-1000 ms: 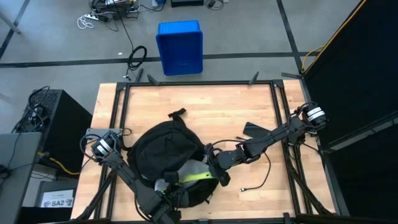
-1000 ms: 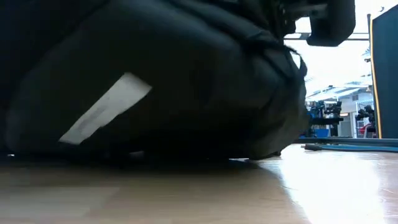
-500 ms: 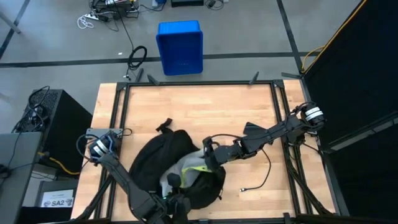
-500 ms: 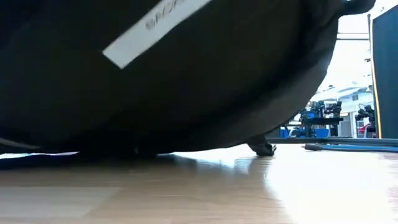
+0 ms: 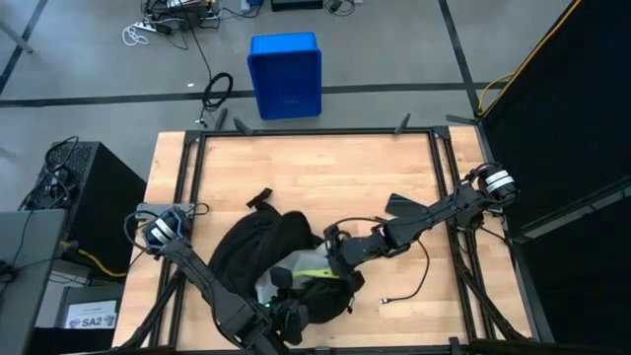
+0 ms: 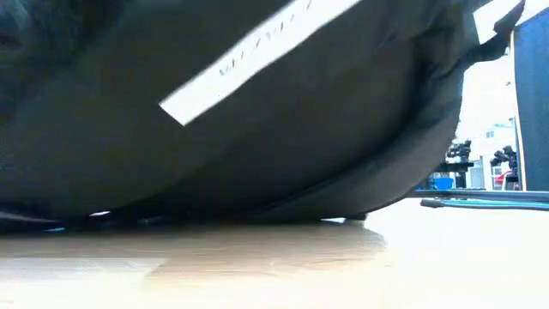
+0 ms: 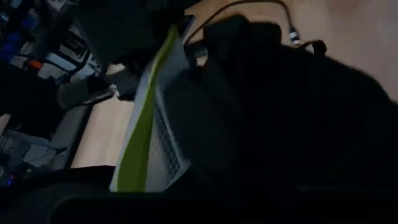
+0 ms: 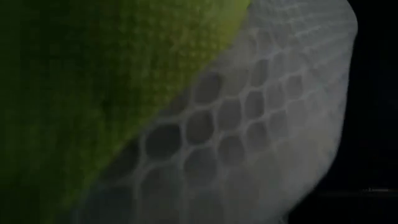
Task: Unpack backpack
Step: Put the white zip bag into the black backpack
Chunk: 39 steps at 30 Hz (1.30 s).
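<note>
Two grippers were at the backpack point(image 5: 258, 258) in the high view, low in the centre of the frame. Compared with one second before, the bag had been pulled together and tipped, and its mouth showed more of a white mesh item with a yellow-green edge point(image 5: 301, 271). The left gripper point(image 5: 284, 314) sat at the bottom edge of the bag, fingers closed, holding nothing. The right gripper point(image 5: 338, 258) was at the right side of the opening, also closed, but we could not tell from above what it held. A black cable point(image 5: 409, 286) lay on the table point(image 5: 325, 173) to the lower right, and the blue bin point(image 5: 286, 74) stood beyond the table at the top.

In the low view, the backpack filled nearly the whole frame. Its white strip point(image 6: 257, 56) had climbed higher than one second earlier, so we judged that the bag was being lifted or rolled.

In the left wrist view, the mesh item stood in the open bag, centre left, with the yellow-green band point(image 7: 143, 118) along it.

In the right wrist view, we saw only mesh and yellow-green cloth very close, so the right gripper was at that item. We judged that the first item was now exposed but not yet out.
</note>
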### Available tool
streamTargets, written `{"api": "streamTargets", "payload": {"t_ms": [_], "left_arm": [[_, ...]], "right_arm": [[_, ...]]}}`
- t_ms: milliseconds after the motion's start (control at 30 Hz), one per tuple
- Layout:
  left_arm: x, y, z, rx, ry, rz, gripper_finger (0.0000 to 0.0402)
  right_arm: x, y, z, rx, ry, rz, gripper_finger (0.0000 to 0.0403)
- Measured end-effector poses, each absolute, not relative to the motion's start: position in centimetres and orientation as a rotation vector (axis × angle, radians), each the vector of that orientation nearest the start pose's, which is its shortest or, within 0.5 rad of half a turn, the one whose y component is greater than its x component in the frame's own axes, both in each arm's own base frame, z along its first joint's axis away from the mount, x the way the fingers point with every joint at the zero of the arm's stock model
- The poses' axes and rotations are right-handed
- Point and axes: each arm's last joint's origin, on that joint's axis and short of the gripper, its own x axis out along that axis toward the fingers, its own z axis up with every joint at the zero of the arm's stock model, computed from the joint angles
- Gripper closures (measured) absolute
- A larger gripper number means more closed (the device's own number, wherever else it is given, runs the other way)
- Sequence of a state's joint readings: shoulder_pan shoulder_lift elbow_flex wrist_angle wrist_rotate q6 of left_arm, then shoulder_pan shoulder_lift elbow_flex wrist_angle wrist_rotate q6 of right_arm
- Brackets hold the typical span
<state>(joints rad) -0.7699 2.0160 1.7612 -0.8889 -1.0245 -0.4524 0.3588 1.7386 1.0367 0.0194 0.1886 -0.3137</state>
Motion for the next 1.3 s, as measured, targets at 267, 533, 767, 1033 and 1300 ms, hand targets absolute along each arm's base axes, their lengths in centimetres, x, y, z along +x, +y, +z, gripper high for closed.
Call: {"api": "streamTargets", "payload": {"t_ms": [267, 533, 767, 1033, 1300], "left_arm": [[31.9, -27.0, 27.4, 0.351, 0.645, 0.338, 0.0315], [31.3, -28.0, 30.3, 0.296, 0.609, 0.297, 0.0204], [28.3, -27.0, 32.1, 0.274, 0.613, 0.485, 0.0182], [27.4, -24.8, 30.5, 0.150, 0.727, 0.643, 0.0182], [28.2, -23.5, 31.4, 0.159, 0.744, 0.657, 0.0182]], "right_arm": [[35.2, 9.4, 18.1, -0.444, 0.699, 0.137, 0.0388], [35.4, 8.3, 17.9, -0.432, 0.727, 0.058, 0.0388], [35.2, 8.9, 17.8, -0.434, 0.727, 0.075, 0.0388], [34.8, 10.6, 17.8, -0.450, 0.704, 0.125, 0.0388], [34.7, 11.2, 17.9, -0.447, 0.688, 0.150, 0.0388]]}}
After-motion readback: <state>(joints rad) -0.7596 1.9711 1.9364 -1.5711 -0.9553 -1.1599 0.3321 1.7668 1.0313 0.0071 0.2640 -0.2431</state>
